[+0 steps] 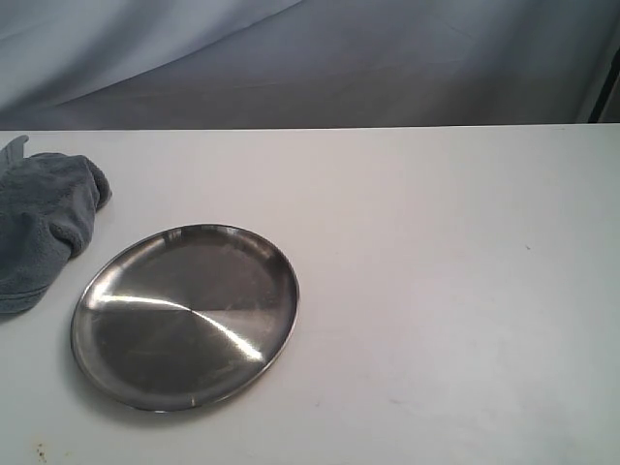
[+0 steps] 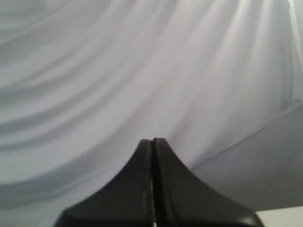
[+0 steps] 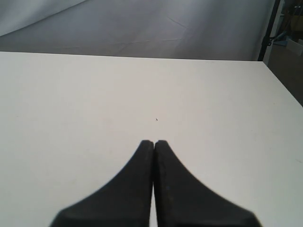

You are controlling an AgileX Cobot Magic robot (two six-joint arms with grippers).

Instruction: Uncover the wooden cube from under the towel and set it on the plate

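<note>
Starting at the left jaws: pressed flat together, pinching nothing, aimed up at the pale backdrop drape (image 2: 142, 71) rather than down at the counter (image 1: 436, 291). Same story for the right jaws: squeezed tight, empty, looking out over bare white counter with nothing of the task ahead. Can't spot either arm in the exterior view.

Moving outward: shiny plate (image 1: 184, 315) left of centre, empty, ready for a drop. Up past its far-left rim, near but apart, the towel (image 1: 44, 228), bunched into a lump, cut off by the frame edge, stretched roughly back-to-front along that side. No sign of the wooden cube anywhere. Probably tucked under that lump, but no confirming it with part of the cloth out of frame.

So, judging by layout: towel way over on the left arm's side, well apart from the bare patch in front of the right jaws. Makes the left the obvious pick. Needs tipping down first, then opening up, then peeling the cloth away from the plate, not across it.
</note>
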